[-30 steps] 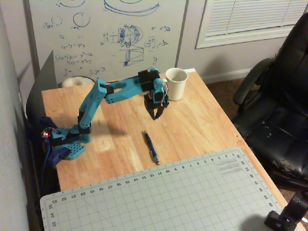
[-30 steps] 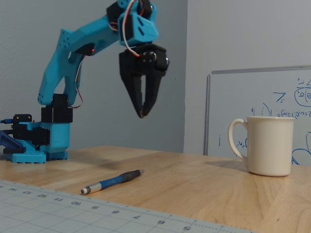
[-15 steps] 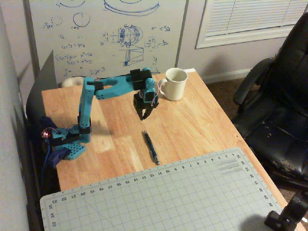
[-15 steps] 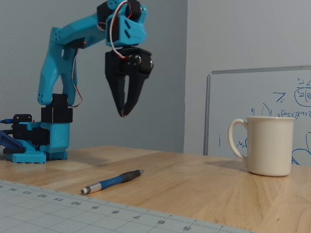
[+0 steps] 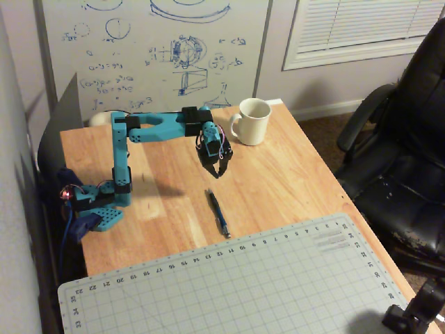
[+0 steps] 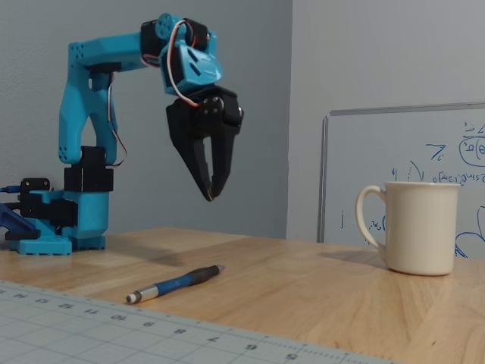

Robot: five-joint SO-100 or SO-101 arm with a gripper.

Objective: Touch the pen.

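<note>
The pen (image 5: 217, 213) lies flat on the wooden table (image 5: 292, 174), a little below the centre of the high fixed view, with its silvery eraser end toward the grey cutting mat (image 5: 243, 285) and almost at the mat's edge. In the low fixed view the pen (image 6: 176, 283) is in the lower left part, apart from everything else.

The gripper (image 6: 209, 196) hangs in the air well above the pen, pointing downward and a little tilted. Its two black fingers meet at the tips, so I would say they are closed, with nothing between them. In the high fixed view the gripper (image 5: 217, 174) is just above the pen's upper end in the picture, near the centre.

To do this step well, I think the arm should go down slowly and come a little toward the mat, so that the closed tips land on the middle of the barrel and not on the bare wood beside it. The pen is thin and round, so a push from the side may roll it away; a soft touch from straight above seems safer.

The only container is the white mug (image 5: 252, 121), upright in the upper middle of the high fixed view, handle to the left. From above it looks empty, though the bottom is not fully clear. It stands well apart from the pen
</note>
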